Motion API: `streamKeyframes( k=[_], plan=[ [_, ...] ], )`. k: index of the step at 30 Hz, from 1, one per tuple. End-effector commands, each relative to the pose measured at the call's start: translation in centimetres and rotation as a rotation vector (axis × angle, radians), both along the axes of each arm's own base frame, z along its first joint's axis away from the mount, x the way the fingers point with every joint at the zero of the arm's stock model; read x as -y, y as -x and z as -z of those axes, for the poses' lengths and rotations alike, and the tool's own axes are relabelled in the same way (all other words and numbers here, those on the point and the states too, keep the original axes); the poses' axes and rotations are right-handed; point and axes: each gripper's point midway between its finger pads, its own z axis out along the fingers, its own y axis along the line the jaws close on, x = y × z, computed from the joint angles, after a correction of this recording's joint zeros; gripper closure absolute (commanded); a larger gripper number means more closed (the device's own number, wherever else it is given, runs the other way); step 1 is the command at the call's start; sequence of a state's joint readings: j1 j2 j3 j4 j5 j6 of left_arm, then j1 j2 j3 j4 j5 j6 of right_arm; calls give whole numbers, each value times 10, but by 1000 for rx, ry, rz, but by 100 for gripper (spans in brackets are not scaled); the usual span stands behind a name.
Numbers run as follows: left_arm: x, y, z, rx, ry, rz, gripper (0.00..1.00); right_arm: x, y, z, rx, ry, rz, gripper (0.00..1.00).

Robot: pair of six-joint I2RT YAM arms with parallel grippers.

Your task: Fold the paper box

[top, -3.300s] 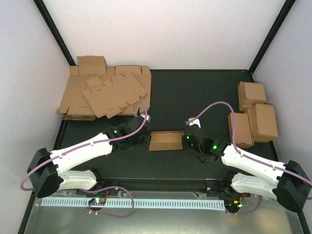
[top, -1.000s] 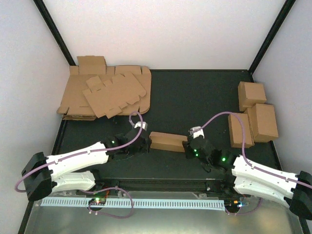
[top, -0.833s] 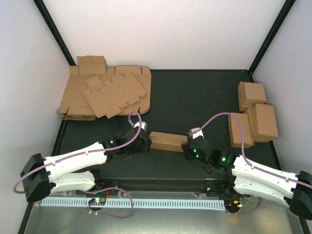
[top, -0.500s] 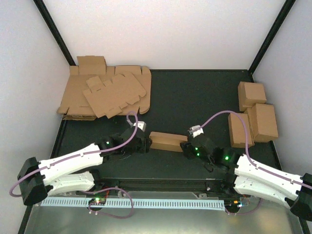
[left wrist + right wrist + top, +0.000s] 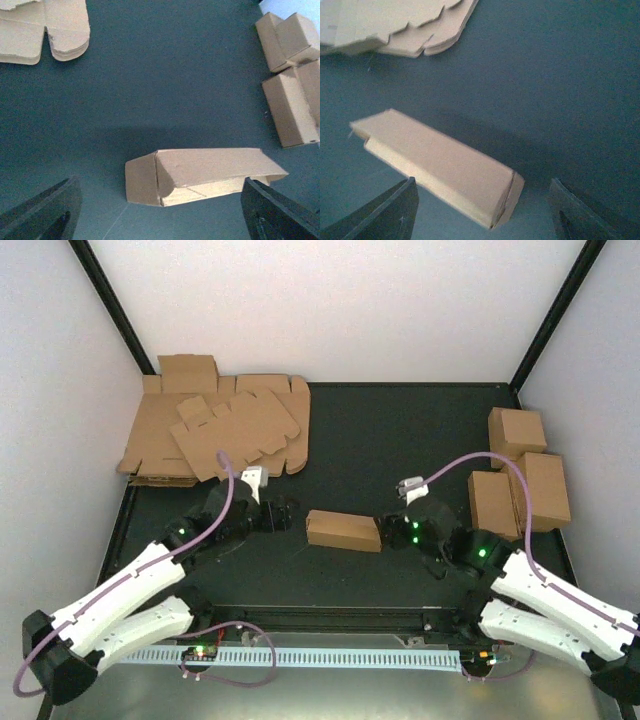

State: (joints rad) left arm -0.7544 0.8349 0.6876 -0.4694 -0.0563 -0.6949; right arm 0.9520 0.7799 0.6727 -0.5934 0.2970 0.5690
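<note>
The paper box lies on the black table as an oblong brown carton not fully closed, its end flaps not all tucked in. My left gripper stands open just off its left end, not touching it. My right gripper stands open a little off its right end. From the left wrist, the paper box lies ahead between the spread fingers, with its near end flap standing open. From the right wrist, the paper box runs diagonally, clear of both dark fingers.
A thick stack of flat cardboard blanks fills the back left corner. Several finished brown boxes sit by the right edge, also visible as boxes in the left wrist view. Black frame posts stand at both back corners.
Both grippers have opened and drawn back from the box's ends. The box now lies free on the table. The left arm has pulled away to the left.
</note>
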Motion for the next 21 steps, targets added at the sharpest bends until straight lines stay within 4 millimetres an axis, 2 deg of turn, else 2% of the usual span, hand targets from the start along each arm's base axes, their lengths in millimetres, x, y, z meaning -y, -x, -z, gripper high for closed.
streamKeyframes(
  k=[1,5,8,10,14,18,21],
  plan=[
    [16,-1,-25,-1,171,139,6,1,-11,-17,-49,-34,-37,25],
    [16,-4,-27,-25,221,170,3,8,-22,-11,-142,-104,-44,25],
    [22,-4,-30,-55,279,232,9,11,-25,-10,-185,-198,-66,30],
    [29,-2,-35,-69,342,291,20,6,-25,-14,-204,-310,-107,39],
    [43,0,-44,-89,410,403,50,-16,-17,-28,-257,-552,-229,68],
    [57,4,-34,-174,447,492,77,-28,-14,-20,-333,-653,-269,95],
    [63,4,-20,-219,469,514,96,-30,-12,-10,-357,-686,-271,98]
  ],
)
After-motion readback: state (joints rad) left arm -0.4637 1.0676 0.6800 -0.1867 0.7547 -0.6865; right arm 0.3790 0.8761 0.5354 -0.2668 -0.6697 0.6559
